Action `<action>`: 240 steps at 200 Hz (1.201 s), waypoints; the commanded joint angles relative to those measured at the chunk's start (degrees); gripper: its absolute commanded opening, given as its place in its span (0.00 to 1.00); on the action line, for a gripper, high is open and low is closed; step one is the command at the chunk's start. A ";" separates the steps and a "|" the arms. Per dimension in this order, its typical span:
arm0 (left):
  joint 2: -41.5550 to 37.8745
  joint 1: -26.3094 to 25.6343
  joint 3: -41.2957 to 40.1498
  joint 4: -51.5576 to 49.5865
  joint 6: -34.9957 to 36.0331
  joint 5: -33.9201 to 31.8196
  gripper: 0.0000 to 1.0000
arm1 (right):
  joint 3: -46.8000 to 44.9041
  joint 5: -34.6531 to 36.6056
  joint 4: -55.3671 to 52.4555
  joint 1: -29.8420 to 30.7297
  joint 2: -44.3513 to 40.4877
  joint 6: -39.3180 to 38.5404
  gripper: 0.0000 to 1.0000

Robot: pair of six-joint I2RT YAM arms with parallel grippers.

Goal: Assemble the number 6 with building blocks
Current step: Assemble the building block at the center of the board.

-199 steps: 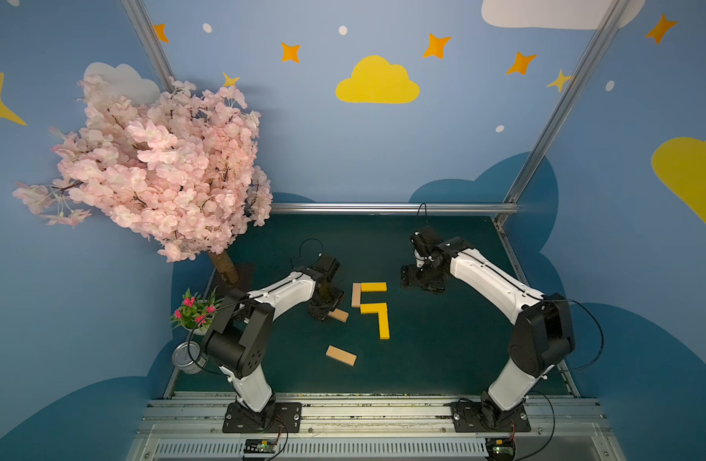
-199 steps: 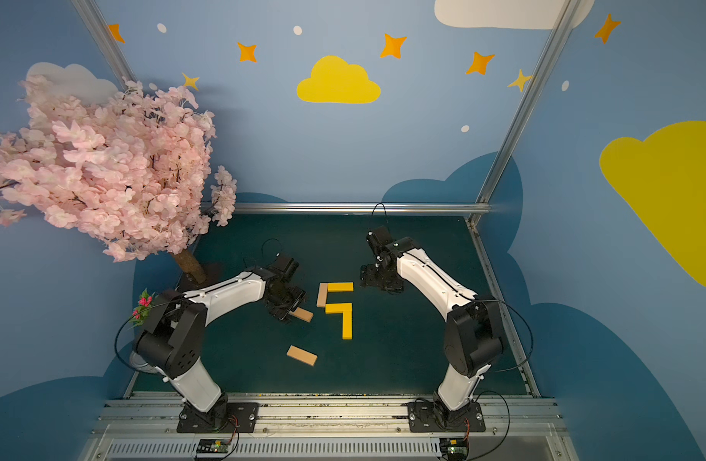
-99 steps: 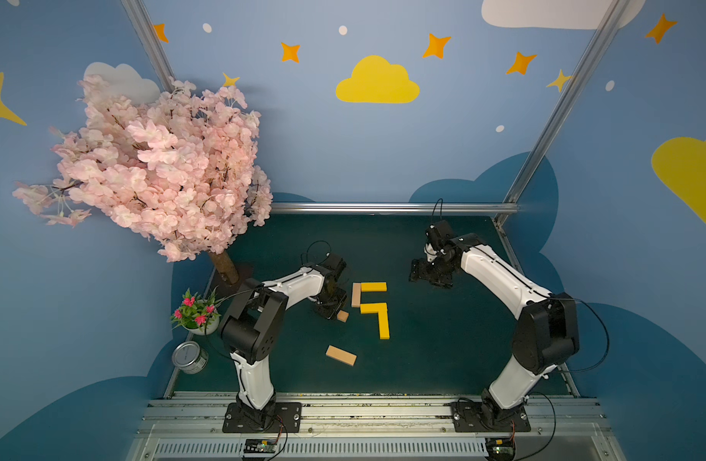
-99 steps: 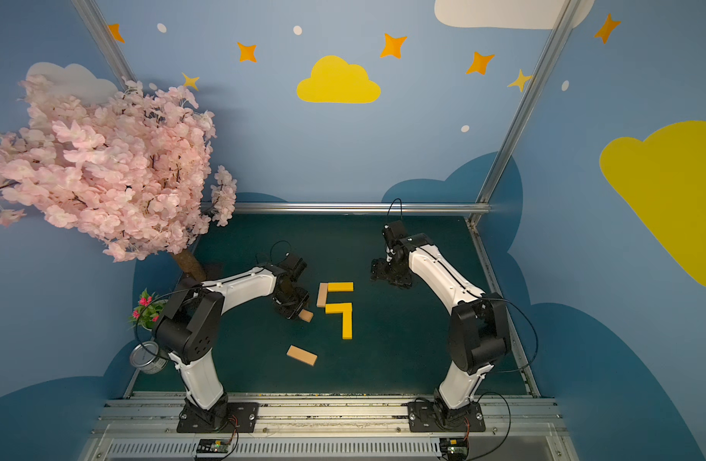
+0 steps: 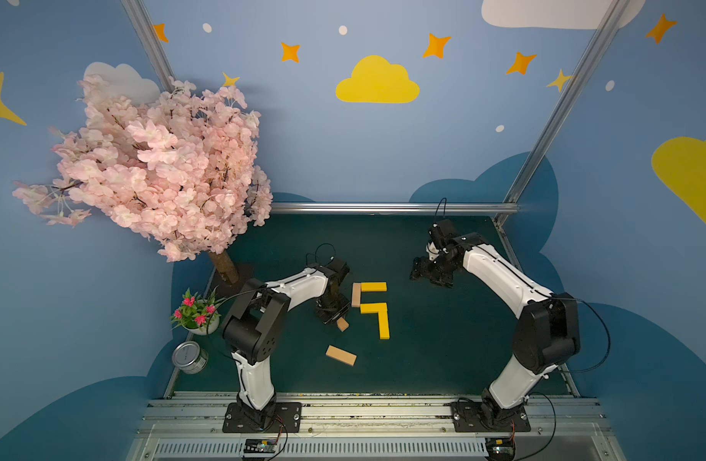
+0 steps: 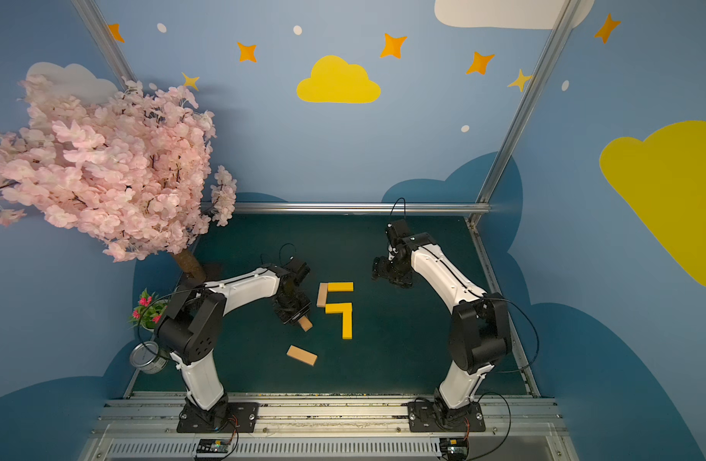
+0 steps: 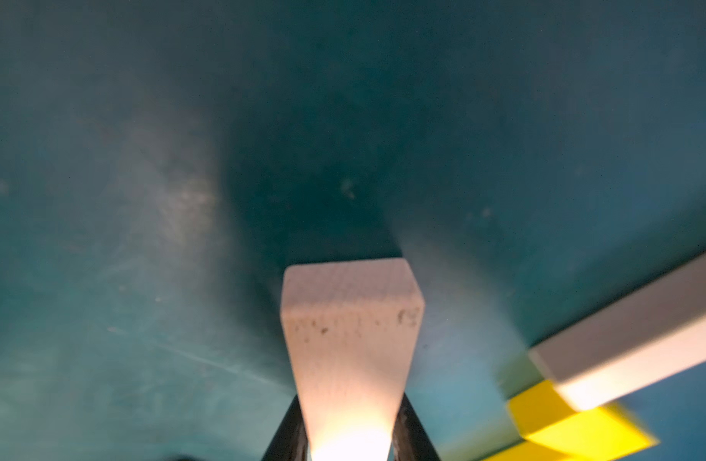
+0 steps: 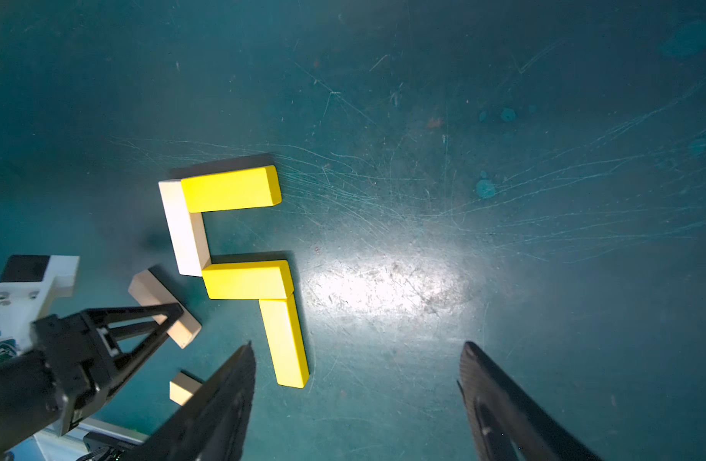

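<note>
Left tool (image 5: 332, 316) is clenched on the gripped tan bar (image 5: 342, 324), and both top views agree (image 6: 305, 323). The left wrist view looks straight along that bar (image 7: 351, 339), with a black finger (image 7: 287, 435) pressed to each side of it. Whether the bar rests on the desk (image 5: 443, 351) or hangs just above it I cannot tell. It lies at a slant, just beside the near-left corner of the unfinished 6 (image 5: 373, 307) and not touching it (the right wrist view shows a clear gap of green between them). The figure sits mid-desk and has four pieces. The left-stroke tan bar (image 5: 356, 294) runs front to back. The top yellow bar (image 5: 374, 286) butts its far end. The middle yellow bar (image 5: 373, 307) meets its near end. The lower yellow bar (image 5: 384, 326) runs toward me from the right end of the middle one. The loose tan bar (image 5: 341, 355) lies flat and askew nearer the front edge, well apart from the figure. Right tool (image 5: 429, 275) is released, its jaws spread wide with nothing between them (image 8: 358, 346). It hangs over bare desk to the far right of the figure. Blossom tree (image 5: 159, 167), potted plant (image 5: 195, 315) and tin can (image 5: 189, 357) stand along the left edge.
</note>
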 commanded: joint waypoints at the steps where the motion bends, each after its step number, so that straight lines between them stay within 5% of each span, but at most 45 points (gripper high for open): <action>1: 2.07 -2.49 3.72 -12.81 15.97 -5.18 0.20 | -1.09 -0.20 0.98 -0.11 -3.49 1.50 0.82; 78: 1.66 -7.59 4.68 -11.69 21.61 -7.35 0.23 | -7.07 0.60 3.12 -0.11 -9.02 3.80 0.81; 240: 6.65 -8.95 9.69 -6.47 25.60 -6.30 0.24 | -7.22 1.93 2.93 -0.37 -10.28 2.73 0.80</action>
